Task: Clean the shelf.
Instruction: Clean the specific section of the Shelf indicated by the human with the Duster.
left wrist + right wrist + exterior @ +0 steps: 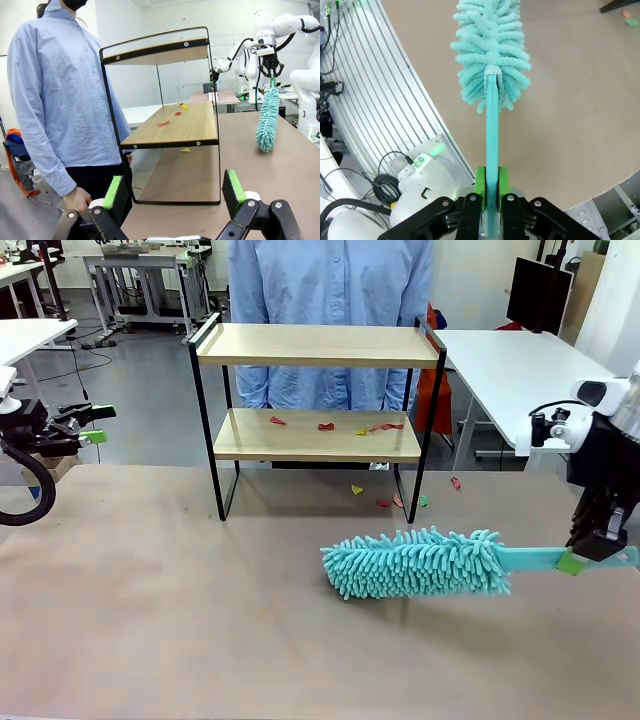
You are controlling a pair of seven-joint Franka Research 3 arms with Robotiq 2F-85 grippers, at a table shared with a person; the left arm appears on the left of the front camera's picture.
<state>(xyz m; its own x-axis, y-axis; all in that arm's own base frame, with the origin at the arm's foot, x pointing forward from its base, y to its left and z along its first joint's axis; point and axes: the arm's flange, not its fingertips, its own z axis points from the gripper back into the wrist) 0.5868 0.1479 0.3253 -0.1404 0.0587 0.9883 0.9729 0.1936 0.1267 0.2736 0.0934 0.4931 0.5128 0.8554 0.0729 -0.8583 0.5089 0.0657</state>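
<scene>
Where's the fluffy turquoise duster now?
Front view, right of centre: the fluffy turquoise duster, handle clamped in the right gripper, in front of the two-tier wooden shelf.

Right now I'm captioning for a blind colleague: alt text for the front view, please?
The right gripper holds a fluffy teal duster level by its handle, in front of a two-tier wooden shelf with red and yellow scraps on its lower board. A person in a blue shirt stands behind it.

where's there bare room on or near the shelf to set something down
The shelf has a bare top board. The table is also bare left of the duster, in front of the shelf's left legs. Crowded: the lower board carries coloured scraps, and more scraps lie on the table by the right legs.
</scene>
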